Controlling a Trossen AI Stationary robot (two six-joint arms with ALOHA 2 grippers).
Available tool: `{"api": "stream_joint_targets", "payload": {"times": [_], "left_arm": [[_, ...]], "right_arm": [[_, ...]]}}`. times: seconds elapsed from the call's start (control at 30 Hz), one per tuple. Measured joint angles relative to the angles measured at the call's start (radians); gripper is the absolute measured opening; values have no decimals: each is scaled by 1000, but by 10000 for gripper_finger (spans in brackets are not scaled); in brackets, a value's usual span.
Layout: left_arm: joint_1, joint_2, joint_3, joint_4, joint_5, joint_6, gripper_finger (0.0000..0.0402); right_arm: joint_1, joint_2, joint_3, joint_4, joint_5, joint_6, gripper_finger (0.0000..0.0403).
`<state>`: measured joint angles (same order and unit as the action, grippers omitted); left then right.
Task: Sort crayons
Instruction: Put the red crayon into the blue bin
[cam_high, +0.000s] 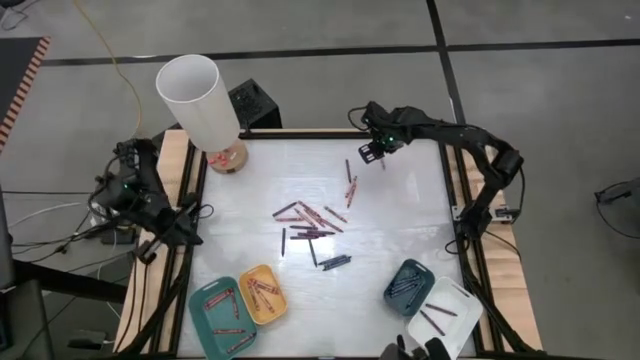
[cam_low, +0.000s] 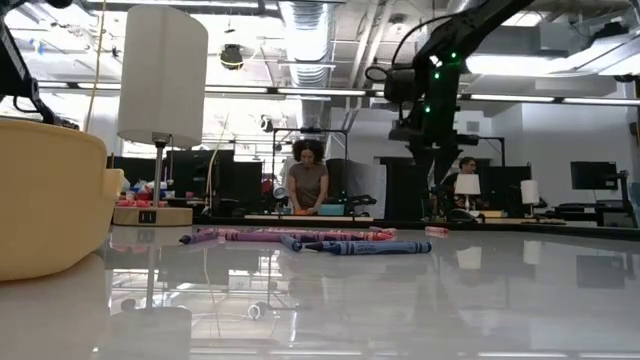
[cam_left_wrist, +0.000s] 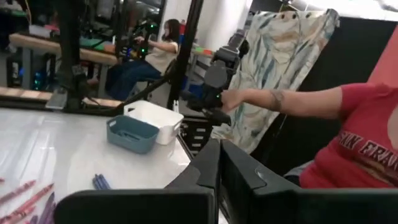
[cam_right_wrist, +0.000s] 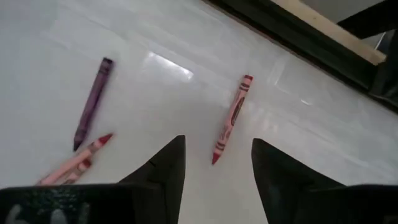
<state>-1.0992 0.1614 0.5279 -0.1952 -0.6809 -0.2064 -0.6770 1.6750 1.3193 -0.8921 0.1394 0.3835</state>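
Note:
Many crayons (cam_high: 310, 225) lie loose mid-table; they also show in the low view (cam_low: 310, 240). My right gripper (cam_high: 372, 150) is open and empty above the far part of the table. In its wrist view (cam_right_wrist: 217, 146) a red crayon (cam_right_wrist: 230, 121) lies flat on the table, its near end between the two fingertips; whether they touch it, I cannot tell. A purple crayon (cam_right_wrist: 93, 102) and pink crayons (cam_right_wrist: 71, 165) lie to one side. My left gripper (cam_high: 188, 225) waits shut at the table's left edge.
A teal tray (cam_high: 222, 315) and a yellow tray (cam_high: 262, 293) hold crayons near left. A dark-blue tray (cam_high: 408, 283) and a white tray (cam_high: 445, 315) stand near right. A lamp (cam_high: 205, 100) stands far left. A person's arm (cam_left_wrist: 292, 99) shows beyond the table.

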Motion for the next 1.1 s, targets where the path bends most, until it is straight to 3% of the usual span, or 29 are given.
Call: {"api": "stream_joint_targets", "payload": {"times": [0.23, 0.43, 0.57, 0.73, 0.9, 1.1], "left_arm": [[0, -80, -42, 20, -8, -48, 0], [1, -156, -33, -43, -272, -81, 0], [0, -157, -30, -91, -316, -126, 0], [0, -157, -30, -169, -523, -225, 0], [0, -157, -30, -294, -729, -415, 0], [0, -157, -30, -471, -798, -662, 0]], "right_arm": [[-22, 98, 0, 11, 0, 30, 179], [-33, 172, 0, 5, 0, 36, 179], [-40, 196, 0, 6, 21, 35, 179], [-59, 196, 1, 16, 21, 38, 179], [-66, 196, 1, 24, 21, 62, 177], [-65, 196, 1, 29, 10, 89, 166]]}}
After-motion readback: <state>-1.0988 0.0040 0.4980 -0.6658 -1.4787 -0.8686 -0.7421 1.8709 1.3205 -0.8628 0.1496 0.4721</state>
